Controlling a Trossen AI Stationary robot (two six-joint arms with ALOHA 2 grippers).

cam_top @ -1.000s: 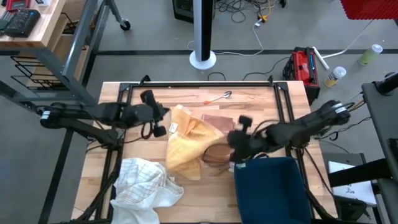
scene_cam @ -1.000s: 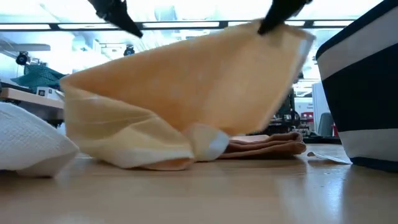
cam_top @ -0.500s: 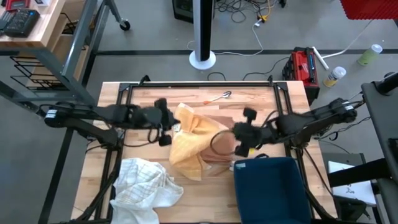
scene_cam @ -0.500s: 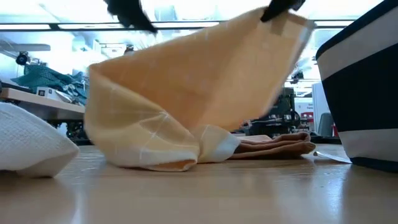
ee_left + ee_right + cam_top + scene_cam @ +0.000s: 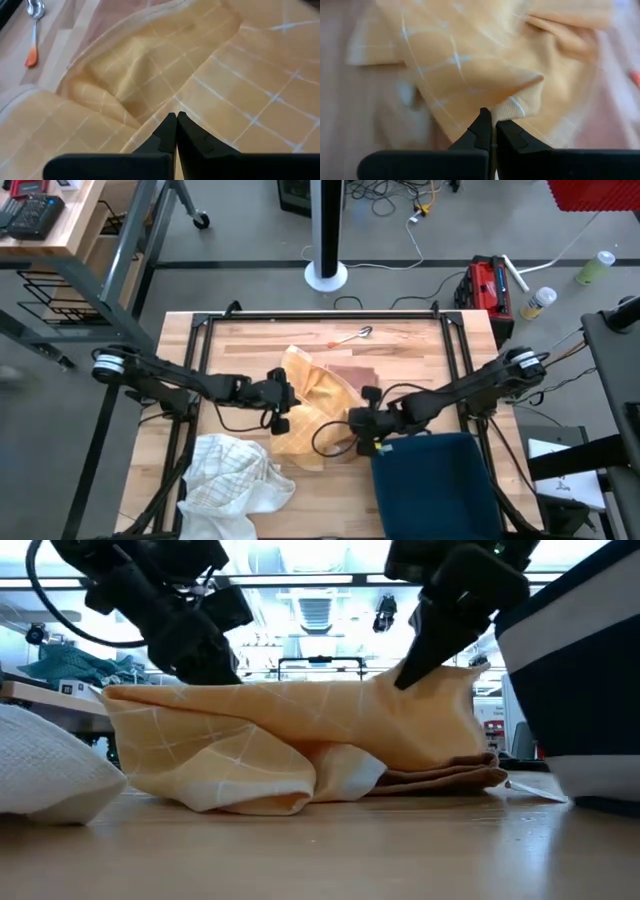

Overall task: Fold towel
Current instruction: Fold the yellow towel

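**A:** Yellow towel (image 5: pixel 305 405), mid-table, and look at that change! A second ago it was hoisted high like a sail between the two arms; now it's been carried toward the near side and laid down low, doubled over on itself.

**B:** Right, the low view shows it slumped into a long mound, top layer draped over the bottom. I'd call that the fold going down. It's not tidy, though; there's a bunched lump at the front.

**A:** Fingers?

**B:** The left gripper (image 5: pixel 281 398) is shut but empty, just above the cloth at the towel's left side. The right gripper (image 5: pixel 366 430) is clamped on a corner, and its wrist view shows a tuck of cloth right at the closed tips. Both are low over the wood, the right hasn't let go.

**A:** Room to work?

**B:** Tight on the near side. The white towel (image 5: pixel 235 475) sits heaped at the near left, close to the yellow one's lower edge, and the dark blue bin (image 5: pixel 435 485) is just beside the right gripper. Behind, a brownish folded cloth (image 5: pixel 350 372) pokes out from under the yellow one, with a spoon (image 5: pixel 352 336) beyond it.

**A:** So the bare wood is on the far side?

**B:** Mostly, plus a strip along the left edge. Any smoothing pull toward the near side risks bumping that bin, I'd say.
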